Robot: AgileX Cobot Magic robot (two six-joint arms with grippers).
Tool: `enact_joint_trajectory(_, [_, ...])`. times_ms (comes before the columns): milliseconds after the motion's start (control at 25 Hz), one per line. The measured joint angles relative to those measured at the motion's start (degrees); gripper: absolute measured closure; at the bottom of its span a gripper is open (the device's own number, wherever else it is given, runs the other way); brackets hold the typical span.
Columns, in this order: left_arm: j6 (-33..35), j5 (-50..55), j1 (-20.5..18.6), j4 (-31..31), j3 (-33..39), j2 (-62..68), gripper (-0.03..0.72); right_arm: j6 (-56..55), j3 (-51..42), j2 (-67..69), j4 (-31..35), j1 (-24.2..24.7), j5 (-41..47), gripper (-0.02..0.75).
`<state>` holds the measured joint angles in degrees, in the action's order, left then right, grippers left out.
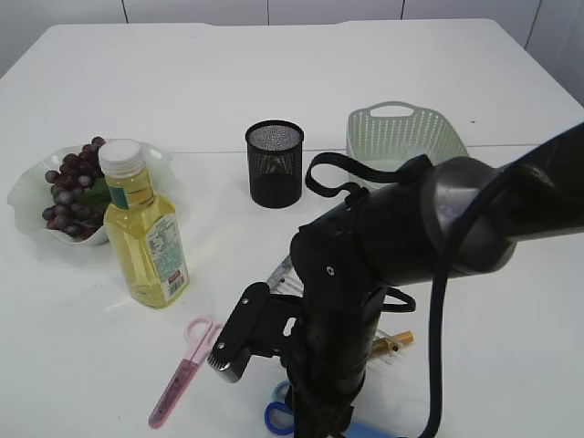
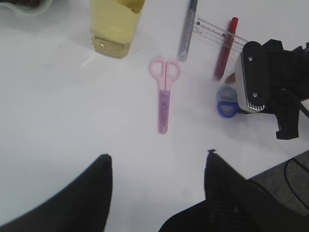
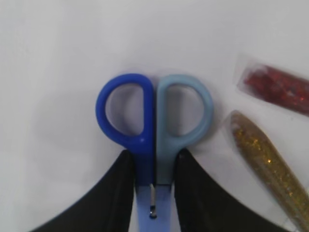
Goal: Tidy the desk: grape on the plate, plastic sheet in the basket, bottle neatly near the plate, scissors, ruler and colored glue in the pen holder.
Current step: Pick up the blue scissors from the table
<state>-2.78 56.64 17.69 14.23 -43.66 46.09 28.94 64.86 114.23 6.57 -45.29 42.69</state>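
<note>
At the table's near edge, the right gripper (image 3: 153, 169) sits clamped on the neck of the flat-lying blue two-tone plastic scissors (image 3: 153, 125), while the left gripper (image 2: 157, 164) hangs open; so narrow a hold risks the scissors pivoting on lift.

The bottle (image 1: 146, 233) carries a printed label (image 1: 167, 255), but its text is too small to read. The ruler (image 2: 219, 35) shows graduation marks without legible numbers.
</note>
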Motion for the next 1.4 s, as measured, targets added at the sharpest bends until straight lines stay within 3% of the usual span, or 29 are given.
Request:
enact_joint_trajectory(1200, [0.00, -0.25, 0.00, 0.00, 0.00, 0.00, 0.244, 0.10, 0.00, -11.79, 1.20, 0.00, 3.00, 0.543])
enact_joint_trajectory(1280, [0.00, -0.25, 0.00, 0.00, 0.00, 0.00, 0.244, 0.10, 0.00, -11.25, 1.43, 0.00, 3.00, 0.520])
enact_joint_trajectory(1400, [0.00, -0.25, 0.00, 0.00, 0.00, 0.00, 0.244, 0.10, 0.00, -9.28, 2.27, 0.00, 3.00, 0.421])
